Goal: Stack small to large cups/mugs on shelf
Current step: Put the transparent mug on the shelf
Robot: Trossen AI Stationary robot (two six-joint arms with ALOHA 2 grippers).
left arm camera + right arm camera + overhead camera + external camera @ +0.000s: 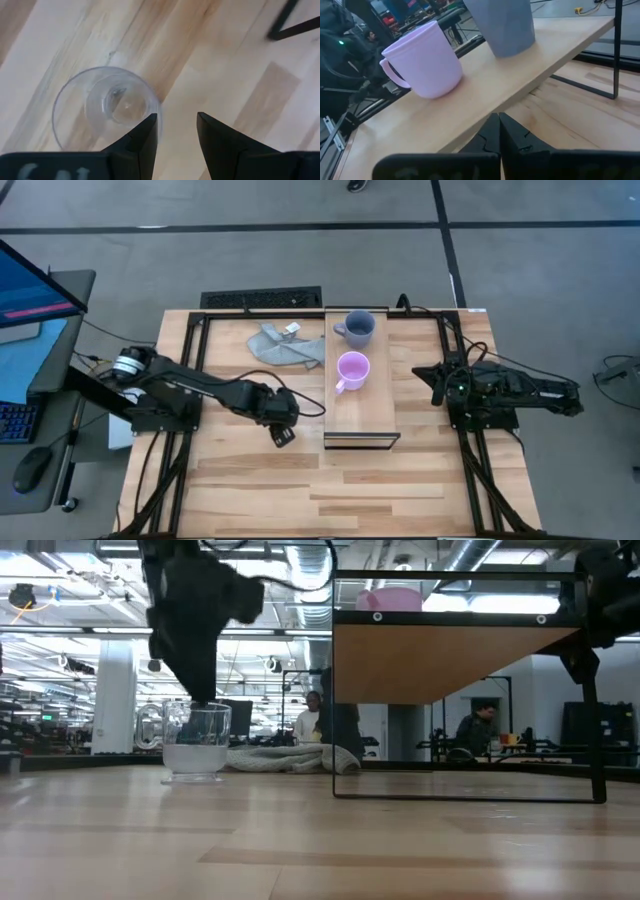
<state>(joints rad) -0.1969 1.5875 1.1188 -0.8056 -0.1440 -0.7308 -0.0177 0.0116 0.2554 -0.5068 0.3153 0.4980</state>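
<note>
The small clear glass cup (196,745) stands upright on its base on the tabletop, left of the shelf (375,415); it also shows in the left wrist view (105,107). My left gripper (177,120) is open just above it and points down. One fingertip is over the cup's rim and the other is outside the cup. The pink-purple mug (352,370) and the blue-grey mug (358,328) stand upright on the shelf. My right gripper (499,130) is shut and empty at the shelf's right side. My left gripper comes at the glass cup from above. One fingertip (147,127) stands at the rim (158,107) on the side toward the shelf. Whether it touches the rim I cannot tell. The cup stands on the table.
A crumpled grey cloth (285,345) lies on the table left of the shelf's far end. The shelf's dark frame legs (597,740) stand on the tabletop. A monitor and a keyboard are beyond the table's left edge. People show in the room behind.
</note>
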